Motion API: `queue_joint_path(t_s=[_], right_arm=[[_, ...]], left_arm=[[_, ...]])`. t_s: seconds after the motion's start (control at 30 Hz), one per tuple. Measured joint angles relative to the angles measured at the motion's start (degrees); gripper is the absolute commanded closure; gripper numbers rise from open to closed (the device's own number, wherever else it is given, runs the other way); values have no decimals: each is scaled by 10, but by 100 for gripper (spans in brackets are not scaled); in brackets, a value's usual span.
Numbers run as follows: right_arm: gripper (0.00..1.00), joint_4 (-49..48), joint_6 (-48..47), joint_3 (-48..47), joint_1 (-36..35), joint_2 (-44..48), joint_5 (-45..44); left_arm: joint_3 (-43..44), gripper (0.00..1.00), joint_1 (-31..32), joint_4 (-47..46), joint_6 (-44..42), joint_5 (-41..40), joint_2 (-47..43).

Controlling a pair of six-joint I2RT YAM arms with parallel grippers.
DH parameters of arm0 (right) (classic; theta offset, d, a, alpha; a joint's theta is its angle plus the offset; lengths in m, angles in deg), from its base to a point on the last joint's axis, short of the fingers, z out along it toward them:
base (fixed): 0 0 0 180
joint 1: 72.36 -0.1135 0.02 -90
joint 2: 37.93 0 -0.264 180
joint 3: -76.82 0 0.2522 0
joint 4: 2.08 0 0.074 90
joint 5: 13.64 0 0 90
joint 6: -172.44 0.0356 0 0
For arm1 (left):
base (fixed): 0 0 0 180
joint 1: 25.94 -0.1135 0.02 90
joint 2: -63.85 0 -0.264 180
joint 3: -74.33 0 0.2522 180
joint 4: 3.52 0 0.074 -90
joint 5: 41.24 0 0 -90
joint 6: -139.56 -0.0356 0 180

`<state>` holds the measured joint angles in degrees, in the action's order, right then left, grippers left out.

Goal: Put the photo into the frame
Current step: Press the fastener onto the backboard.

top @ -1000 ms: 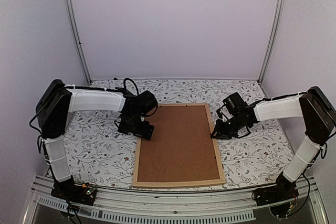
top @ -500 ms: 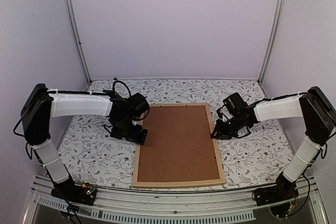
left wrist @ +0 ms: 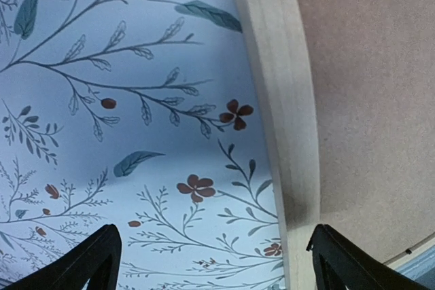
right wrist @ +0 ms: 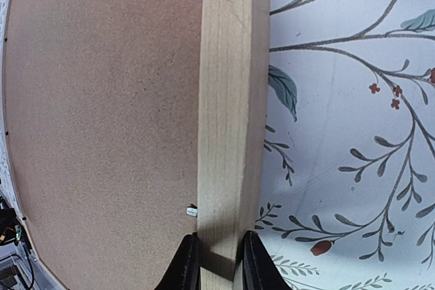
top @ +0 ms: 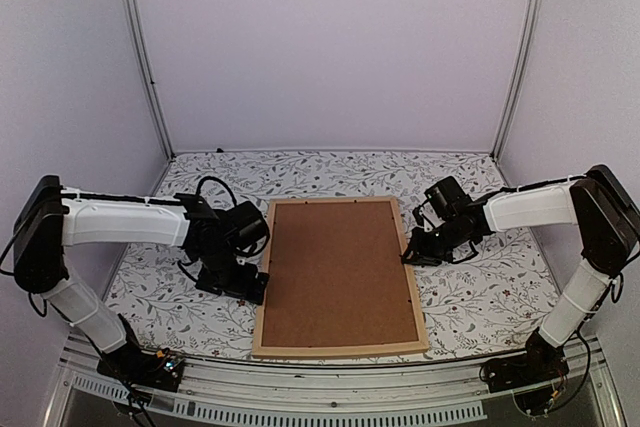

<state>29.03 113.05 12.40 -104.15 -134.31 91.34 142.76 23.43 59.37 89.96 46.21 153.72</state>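
thin light natural-wood rectangular frame [top: 340, 349] lies flat on the floral-print tablecloth [top: 480, 297], plain brown backing board [top: 340, 272] up inside it. right gripper [top: 408, 255] is clamped on the frame's right bar [right wrist: 228, 100]. left gripper [top: 248, 285] has its jaws wide apart at the left bar [left wrist: 282, 100], which runs just inside one fingertip [left wrist: 340, 259]. contact: can't tell.

Brown, perhaps cork, board [top: 340, 272]; floral tablecloth [top: 480, 302]
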Motion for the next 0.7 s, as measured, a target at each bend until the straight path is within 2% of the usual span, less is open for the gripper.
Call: queue_joint_path(t_s=[0.27, 0.7], right_arm=[[91, 0, 0, 0, 0, 0, 0], [91, 0, 0, 0, 0, 0, 0]], left_arm=[[-3, 0, 36, -4, 27, 10, 3], [-5, 0, 39, 3, 54, -7, -7]])
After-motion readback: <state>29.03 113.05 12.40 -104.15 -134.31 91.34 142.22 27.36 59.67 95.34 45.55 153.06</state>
